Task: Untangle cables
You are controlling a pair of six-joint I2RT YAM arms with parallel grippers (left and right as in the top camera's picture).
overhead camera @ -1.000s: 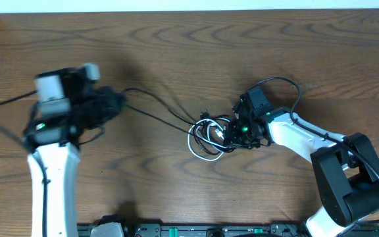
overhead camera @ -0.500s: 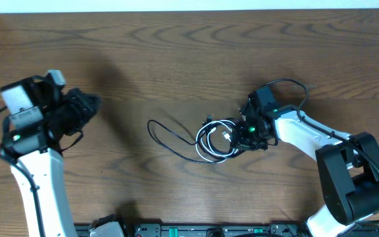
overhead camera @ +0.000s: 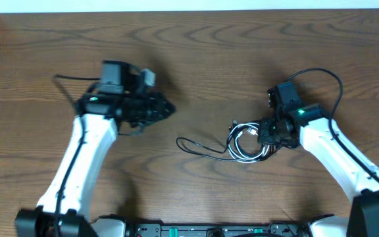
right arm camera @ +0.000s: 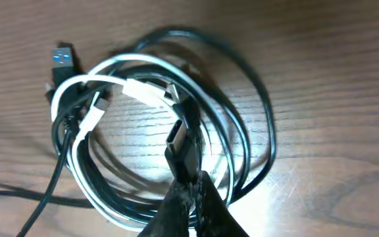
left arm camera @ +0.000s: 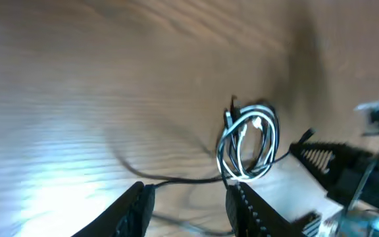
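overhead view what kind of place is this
Probably a robotics lab bench: a wood table, left arm and right arm reaching in, a coil of cables between them.

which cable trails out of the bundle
One black cable: its loose length loops out leftward from the coil, while the white cable lies wholly coiled.
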